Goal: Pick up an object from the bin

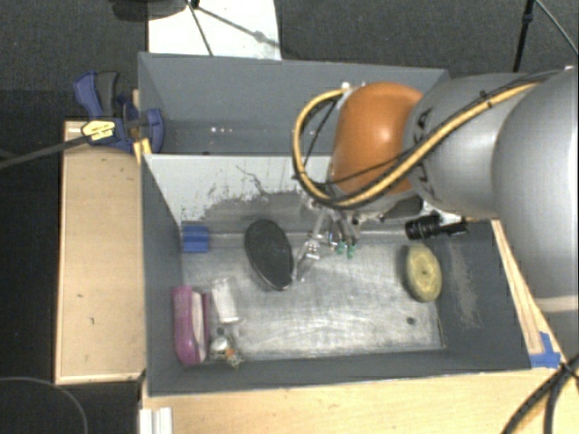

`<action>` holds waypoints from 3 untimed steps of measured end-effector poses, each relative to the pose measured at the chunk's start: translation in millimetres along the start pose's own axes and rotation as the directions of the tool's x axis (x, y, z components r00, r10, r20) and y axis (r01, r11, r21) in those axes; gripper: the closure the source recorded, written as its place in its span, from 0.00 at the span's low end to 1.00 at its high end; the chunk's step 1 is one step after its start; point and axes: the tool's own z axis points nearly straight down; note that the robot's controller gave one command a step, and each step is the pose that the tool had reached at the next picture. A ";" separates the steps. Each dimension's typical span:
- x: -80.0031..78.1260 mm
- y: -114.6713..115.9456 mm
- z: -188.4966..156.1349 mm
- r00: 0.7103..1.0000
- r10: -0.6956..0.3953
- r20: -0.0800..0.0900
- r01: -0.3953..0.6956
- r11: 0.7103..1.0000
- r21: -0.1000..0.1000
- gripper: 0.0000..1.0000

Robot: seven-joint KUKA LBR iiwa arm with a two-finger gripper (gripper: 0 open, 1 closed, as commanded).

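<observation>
Grey metal bin (298,346), floor scuffed and scratched, and a scatter of small things lying well apart on it. The arm (507,170) comes in from the right, big and silver, with its orange cover (373,134) and looped yellow-and-black cables (308,152) hanging over the far middle of the bin. The gripper (312,253) is down low now, near the floor, its tip right against the right edge of a dark grey oval thing (269,253), smooth like a flat pebble, which lies left of centre and towards the far wall. Whether the gripper is parted or clenched, I cannot tell from here, and nothing shows as gripped. Left of the oval, close to the left wall, sits a small blue block (194,238). Down in the near left corner lies a pink oblong piece (188,325), with a whitish piece (223,301) just beside it and a small shiny bit (222,344) nearer still. Over on the right, well apart from the rest, lies a yellowish disc (422,273).
</observation>
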 end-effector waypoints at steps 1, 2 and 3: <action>58.4 47.9 66.3 0.986 -0.167 -0.004 0.167 0.986 0.001 0.00; 58.0 47.1 65.4 0.987 -0.163 -0.006 0.163 0.987 0.001 1.00; 41.7 32.1 -68.2 0.983 -0.184 0.002 0.184 0.983 0.000 1.00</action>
